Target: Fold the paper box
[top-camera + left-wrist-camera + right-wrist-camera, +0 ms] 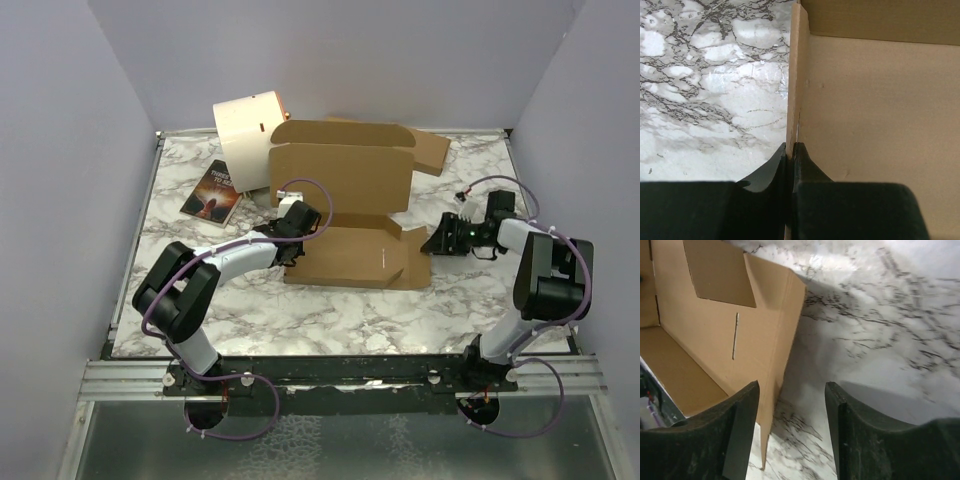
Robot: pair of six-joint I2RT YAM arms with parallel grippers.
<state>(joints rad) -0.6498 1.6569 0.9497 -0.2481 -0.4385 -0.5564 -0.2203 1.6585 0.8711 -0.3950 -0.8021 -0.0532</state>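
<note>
The paper box [345,215] sits half-formed in the middle of the marble table [300,320], its tall rear lid panel upright and its front wall raised. At the box's left side, the left gripper [791,150] is clamped tight on the upright left wall, the cardboard pinched flat between its jaws. At the box's right side, the right gripper [792,405] hangs with jaws partway apart and holds nothing. The free edge of the right-hand side flap lies in the gap close to one finger, though the wrist view does not show whether they touch. The step in hand appears to be raising the side walls. The next move likely calls for the right gripper to close on that flap or push it inward while the left gripper steadies its wall. A cream drum [245,130] and a book [212,190] lie beyond the box's left rear corner
</note>
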